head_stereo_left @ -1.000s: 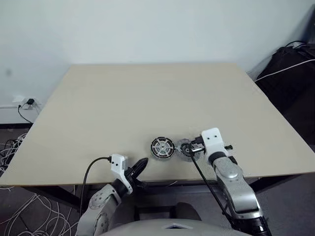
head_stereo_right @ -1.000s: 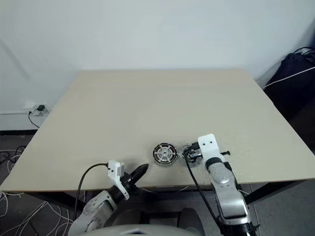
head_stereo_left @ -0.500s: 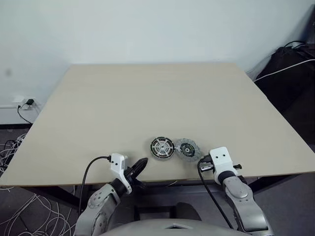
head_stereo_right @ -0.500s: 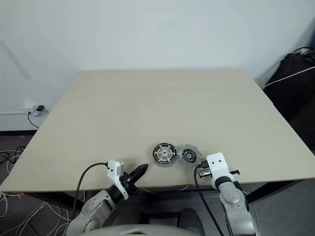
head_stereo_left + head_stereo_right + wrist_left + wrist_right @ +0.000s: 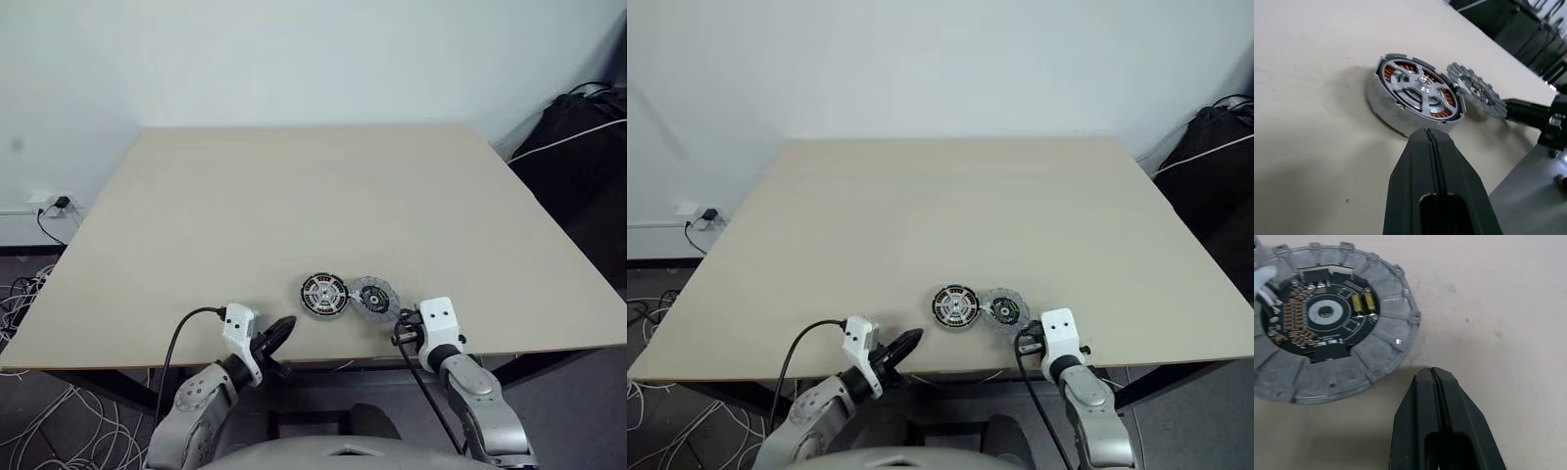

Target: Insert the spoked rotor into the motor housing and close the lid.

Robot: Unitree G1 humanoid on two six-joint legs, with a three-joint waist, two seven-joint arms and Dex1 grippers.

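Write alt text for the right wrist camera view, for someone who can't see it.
A dull-grey round metal lid with a notched rim and dark circuit-board centre lies flat on a beige table. The right gripper, its black fingers shut and empty, points beside the lid's rim without touching it.

Even, soft indoor light; faint shadows, sharp views, no glare.
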